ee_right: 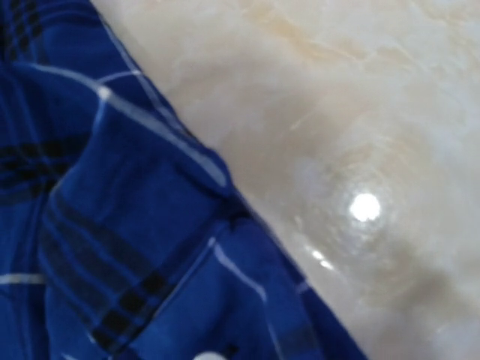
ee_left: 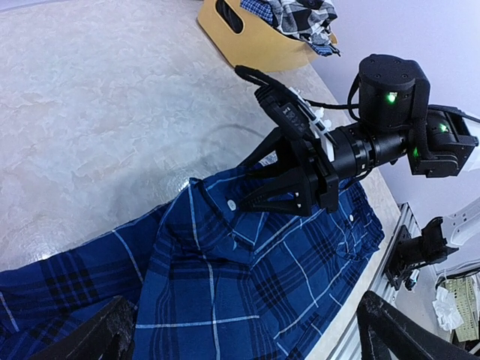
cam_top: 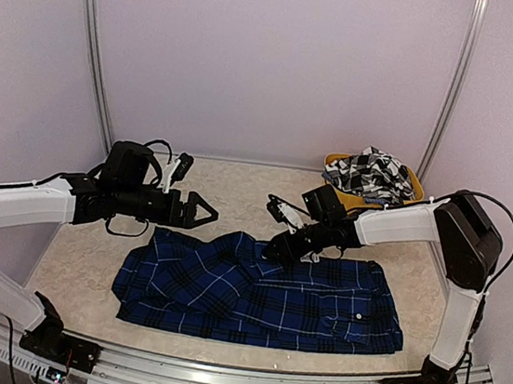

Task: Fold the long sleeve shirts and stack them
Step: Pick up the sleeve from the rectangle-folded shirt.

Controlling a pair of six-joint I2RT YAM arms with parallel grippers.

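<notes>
My left fingers (cam_top: 205,212) are spread as wide as they go, holding nothing, hovering left of centre over the desk (cam_top: 79,264). The right fingers (cam_top: 276,249) sit half-spread, tips down on the upper edge of the blue plaid shirt (cam_top: 263,291), which lies flat across the lower middle. Can't tell if they've actually pinched cloth. Only the left wrist cam shows those tips by a cuff; the right wrist cam just shows fabric and desk. The checked shirt (cam_top: 371,171) is piled in the yellow tub (cam_top: 414,186), upper right.
</notes>
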